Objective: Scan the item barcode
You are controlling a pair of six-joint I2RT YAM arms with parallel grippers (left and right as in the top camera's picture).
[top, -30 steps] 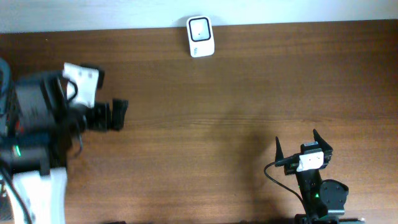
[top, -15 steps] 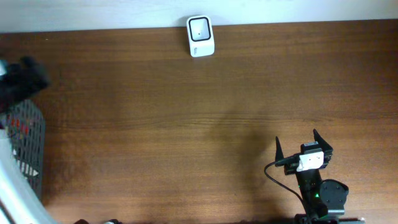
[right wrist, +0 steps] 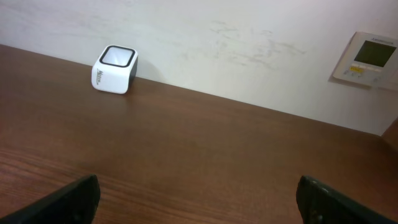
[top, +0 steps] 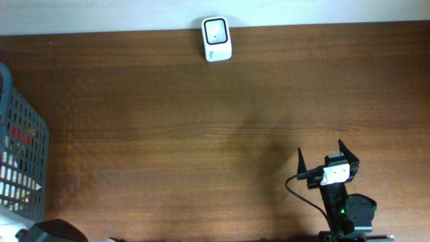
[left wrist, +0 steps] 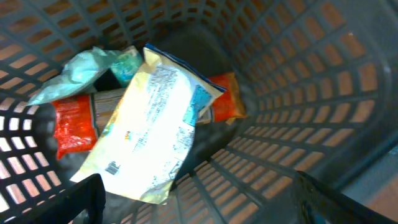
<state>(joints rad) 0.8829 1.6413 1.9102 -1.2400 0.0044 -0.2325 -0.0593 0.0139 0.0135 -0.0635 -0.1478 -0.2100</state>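
Several packets lie in a blue-grey mesh basket (top: 30, 144) at the table's left edge. In the left wrist view a yellow-white packet (left wrist: 152, 124) lies on top, its barcode (left wrist: 112, 168) facing up. My left gripper (left wrist: 199, 208) hangs open over the basket's inside (left wrist: 298, 68), well above that packet and touching nothing. The white scanner (top: 216, 39) stands at the table's far edge by the wall and shows in the right wrist view too (right wrist: 114, 70). My right gripper (top: 320, 151) rests open and empty at the front right.
Under the top packet lie a red-ended packet (left wrist: 71, 127) and a teal one (left wrist: 93, 68). A dark part of the left arm (top: 54, 232) shows at the bottom left corner. A wall panel (right wrist: 370, 57) hangs at the right.
The left arm has swung off the table's left side and out of the overhead view, uncovering the basket. The right arm has not moved.
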